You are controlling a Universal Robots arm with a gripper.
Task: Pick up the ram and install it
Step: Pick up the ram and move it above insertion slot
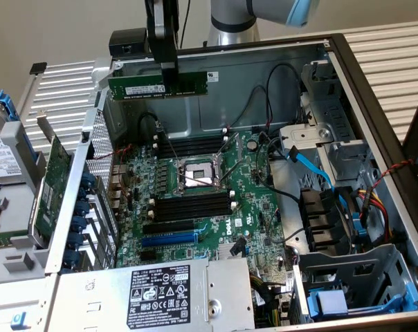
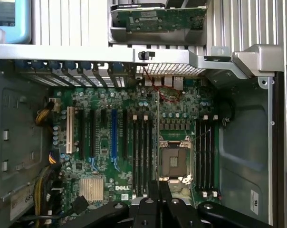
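The ram (image 1: 147,85), a long thin green stick with a white label, hangs level in the air in front of the back wall of the open computer case (image 1: 375,117). My gripper (image 1: 169,77) is shut on it from above, gripping right of the stick's middle. Below it on the motherboard (image 1: 250,207) lie two banks of black memory slots (image 1: 192,146) (image 1: 192,205), either side of the CPU socket (image 1: 195,176). In the wrist view the gripper (image 2: 159,192) looks down on the board, with slot banks (image 2: 141,152) (image 2: 205,152) flanking the socket (image 2: 173,161).
A green expansion card (image 1: 57,178) with a metal bracket stands outside the case at the exterior view's left, beside a hard drive (image 1: 3,166). The power supply (image 1: 160,294) sits at the front. A blue cable (image 1: 313,166) and black wires (image 1: 282,83) cross the case's right side.
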